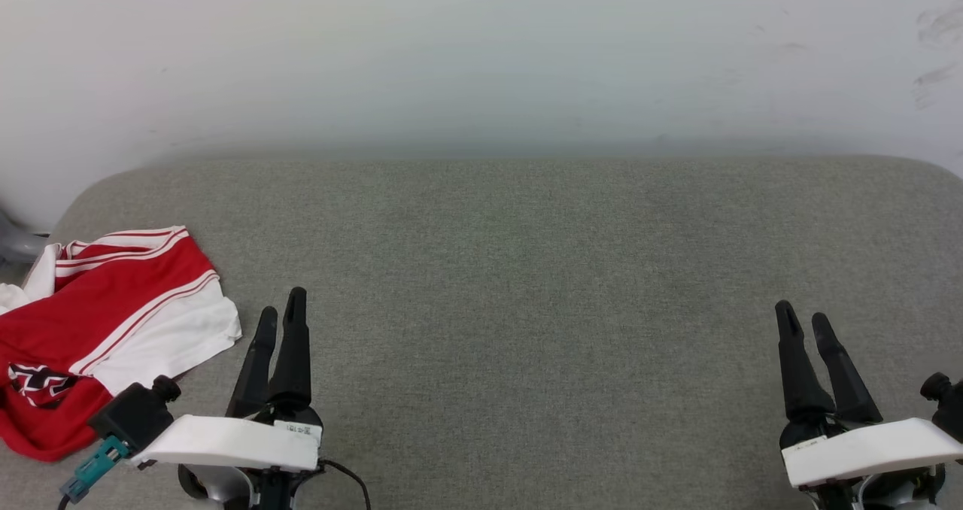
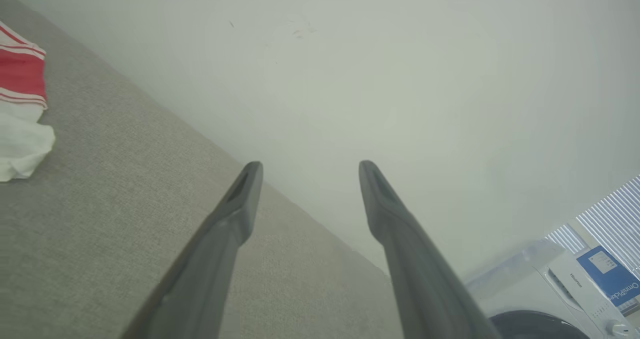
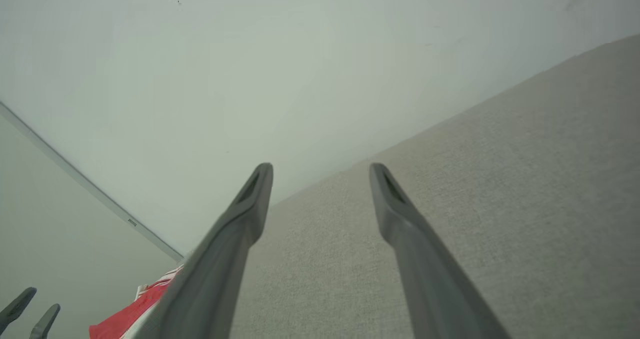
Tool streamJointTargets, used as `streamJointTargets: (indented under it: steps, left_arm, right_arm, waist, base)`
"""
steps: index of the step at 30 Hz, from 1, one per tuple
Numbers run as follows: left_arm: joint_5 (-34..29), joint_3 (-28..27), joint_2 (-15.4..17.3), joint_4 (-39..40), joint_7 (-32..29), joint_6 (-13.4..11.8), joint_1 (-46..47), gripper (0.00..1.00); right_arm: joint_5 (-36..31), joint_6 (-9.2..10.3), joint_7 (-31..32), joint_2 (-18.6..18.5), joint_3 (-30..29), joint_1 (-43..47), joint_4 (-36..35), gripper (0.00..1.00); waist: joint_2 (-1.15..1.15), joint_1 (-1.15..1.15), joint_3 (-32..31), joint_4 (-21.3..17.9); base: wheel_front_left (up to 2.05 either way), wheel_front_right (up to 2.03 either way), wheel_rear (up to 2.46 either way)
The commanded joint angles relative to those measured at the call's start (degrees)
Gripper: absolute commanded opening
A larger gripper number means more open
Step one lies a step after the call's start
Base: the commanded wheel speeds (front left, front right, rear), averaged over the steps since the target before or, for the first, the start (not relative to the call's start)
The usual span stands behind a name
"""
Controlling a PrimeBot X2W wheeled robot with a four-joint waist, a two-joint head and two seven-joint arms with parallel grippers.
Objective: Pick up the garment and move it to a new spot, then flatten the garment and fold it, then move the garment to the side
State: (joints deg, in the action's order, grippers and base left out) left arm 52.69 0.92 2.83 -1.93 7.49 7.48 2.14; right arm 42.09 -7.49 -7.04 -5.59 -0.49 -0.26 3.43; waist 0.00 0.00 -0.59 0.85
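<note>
Grey fabric surface (image 1: 527, 284): filled the lower two-thirds of the head view, with a white wall (image 1: 481, 59) above. Garment (image 1: 98, 307): red with white sleeve and striped trim, lay crumpled at the frame's left edge, untouched. Left gripper (image 1: 283, 304), lower left beside the garment, and right gripper (image 1: 801, 313), lower right: fingers apart, empty.

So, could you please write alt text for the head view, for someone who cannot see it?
A crumpled red and white garment lies at the left end of a grey fabric surface, left of the open left gripper. The open right gripper sits at the lower right; a pale wall runs behind.
</note>
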Motion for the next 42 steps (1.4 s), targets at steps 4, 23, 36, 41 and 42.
streamJointTargets:
  steps: [4, 23, 36, 41, 42]
  left_arm:
    - [-7.64, 0.46, 0.03, 0.79, 0.93, 0.02, -0.25, 1.0]
    - [-33.43, 1.68, 2.01, -3.46, 3.76, -0.43, -0.18, 1.0]
    - [-40.57, 1.49, 2.61, -4.63, 5.35, -0.51, -0.29, 1.0]
    - [-41.43, 1.17, 2.15, -5.29, 5.93, -0.4, -0.08, 1.0]
    - [-41.61, 1.17, 2.09, -5.3, 6.0, -0.36, -0.08, 1.0]
  right_arm:
    - [-6.67, 0.0, 0.3, 0.23, -0.36, 0.2, -1.48, 1.0]
    - [-29.59, 0.0, 3.69, 0.88, -3.09, 2.19, -5.39, 1.0]
    - [-37.78, 0.01, 4.82, 2.0, -4.4, 3.22, -6.91, 1.0]
    - [-39.38, 0.01, 4.8, 2.35, -4.96, 3.65, -7.35, 1.0]
    - [-39.58, 0.01, 4.68, 2.42, -4.95, 3.69, -7.44, 1.0]
  waist:
    - [0.0, 0.0, -0.04, -0.06]
    - [0.0, 0.0, -0.33, -0.03]
    - [0.0, 0.0, -0.48, -0.08]
    - [0.0, 0.0, -0.52, -0.04]
    - [0.0, 0.0, -0.53, -0.05]
  base:
    - [0.0, 0.0, 0.0]
    - [0.0, 0.0, 0.0]
    - [0.0, 0.0, 0.0]
    - [0.0, 0.0, 0.0]
    - [0.0, 0.0, 0.0]
